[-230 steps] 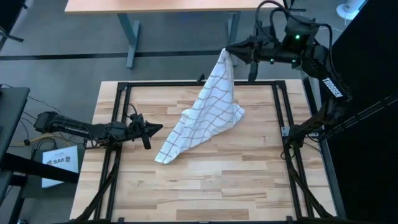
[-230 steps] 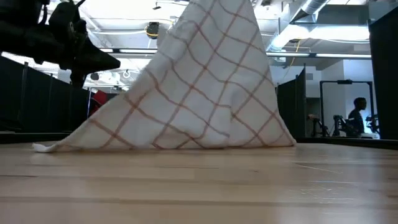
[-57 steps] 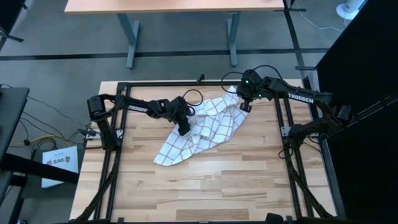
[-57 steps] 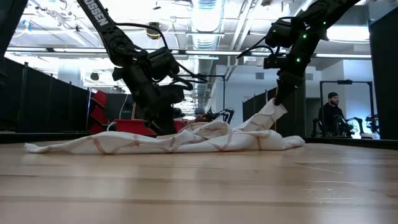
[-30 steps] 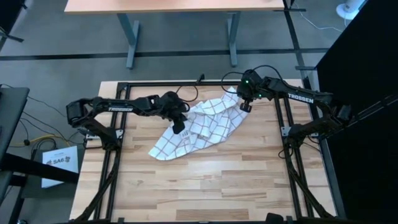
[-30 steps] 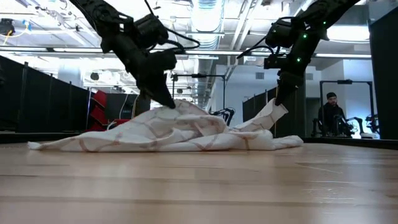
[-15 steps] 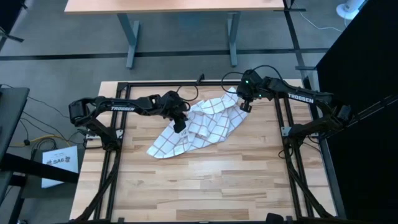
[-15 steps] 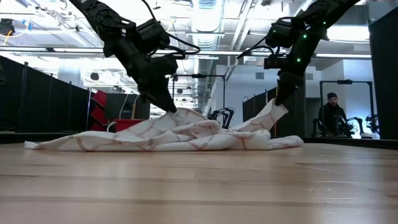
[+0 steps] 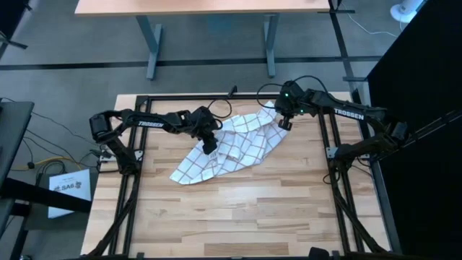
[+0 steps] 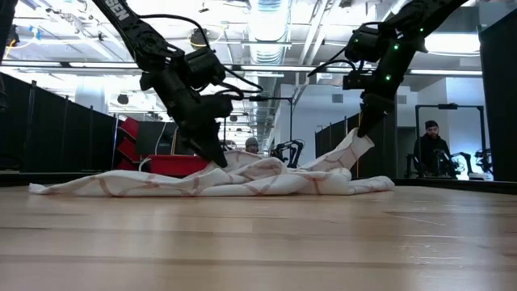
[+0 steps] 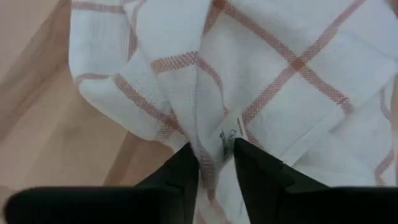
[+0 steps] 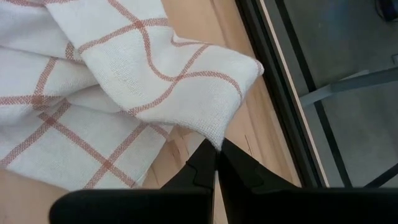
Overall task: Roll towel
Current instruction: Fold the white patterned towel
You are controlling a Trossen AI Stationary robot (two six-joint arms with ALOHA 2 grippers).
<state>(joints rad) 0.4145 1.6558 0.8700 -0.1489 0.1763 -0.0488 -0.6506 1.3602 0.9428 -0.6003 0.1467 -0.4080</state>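
The towel (image 9: 234, 148) lies crumpled in the upper middle of the high view, a rumpled diagonal heap running from the lower left toward the upper right of the wooden table (image 9: 238, 217). It is not yet flat, so I judge I am at the spreading step that has to come before any rolling.

My right gripper (image 9: 283, 123) sits at the towel's upper-right end, fingers pinched tight on a corner of the cloth; in the low view that corner stands lifted off the table while the rest sags flat. My left gripper (image 9: 210, 148) is down on the heap's upper-left edge, its fingers (image 11: 186, 171) a little apart with a fold of cloth and the small white tag (image 11: 227, 142) between them. Whether that fold is truly gripped or only straddled I cannot tell

Next, I think, the left needs a firm hold on that tagged edge, then both arms should draw apart to pull the cloth taut and lay it smooth
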